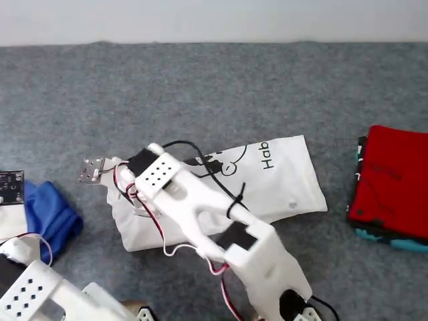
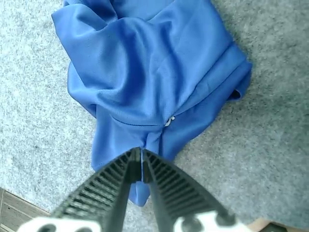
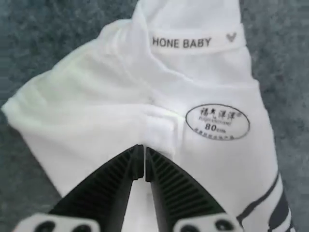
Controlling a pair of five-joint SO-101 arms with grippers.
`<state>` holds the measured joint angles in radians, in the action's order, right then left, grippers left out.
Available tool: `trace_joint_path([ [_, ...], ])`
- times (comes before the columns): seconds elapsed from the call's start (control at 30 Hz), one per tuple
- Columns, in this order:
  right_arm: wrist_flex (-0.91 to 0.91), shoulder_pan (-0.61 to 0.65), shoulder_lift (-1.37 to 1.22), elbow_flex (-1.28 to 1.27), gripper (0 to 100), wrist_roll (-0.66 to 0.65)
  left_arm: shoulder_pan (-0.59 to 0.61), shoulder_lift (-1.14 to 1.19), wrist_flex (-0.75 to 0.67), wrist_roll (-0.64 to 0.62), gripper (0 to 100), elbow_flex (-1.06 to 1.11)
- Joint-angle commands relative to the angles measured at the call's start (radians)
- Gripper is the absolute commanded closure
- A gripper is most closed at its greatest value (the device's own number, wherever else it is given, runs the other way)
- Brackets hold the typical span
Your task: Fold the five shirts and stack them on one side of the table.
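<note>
Working on the white cotton shirt with black print (image 3: 87, 101), lying directly beneath and ahead of the right gripper (image 3: 144, 152), clenched with its tips down by the collar label, though not telling from here whether any cloth is caught between them. Wanting a firm pinch through the top layer only, then lifting low and carrying straight across, keeping the fold square and not dragging the garment over the grey felt tabletop (image 1: 200, 87). Parking the left gripper (image 2: 141, 152), likewise clamped closed, just over the near edge of the crumpled blue jersey shirt (image 2: 145, 72), well apart from the folded red shirt topping the pile (image 1: 391, 177).
</note>
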<state>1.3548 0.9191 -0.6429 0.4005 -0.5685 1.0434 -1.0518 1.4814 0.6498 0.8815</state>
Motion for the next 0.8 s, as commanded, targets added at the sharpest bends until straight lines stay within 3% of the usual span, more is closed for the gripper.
trace_joint_path([
  [0.0, -0.015, 0.007, -0.048, 0.091, 99.0, 0.009, 0.000, -0.012, -0.018, 0.008, 98, -0.012],
  [0.1, 0.039, 0.005, -0.044, 0.173, 99.0, 0.054, 0.000, -0.011, -0.018, 0.008, 98, -0.010],
  [0.37, 0.424, -0.090, 0.044, 0.448, 99.0, 0.109, 0.000, -0.011, -0.018, 0.008, 98, -0.012],
  [0.67, 0.441, -0.467, 0.173, 0.371, 98.8, 0.155, 0.000, -0.011, 0.011, 0.031, 98, -0.012],
  [0.77, 0.441, -0.610, 0.177, 0.313, 93.1, 0.176, 0.003, -0.011, 0.011, 0.044, 98, -0.012],
])
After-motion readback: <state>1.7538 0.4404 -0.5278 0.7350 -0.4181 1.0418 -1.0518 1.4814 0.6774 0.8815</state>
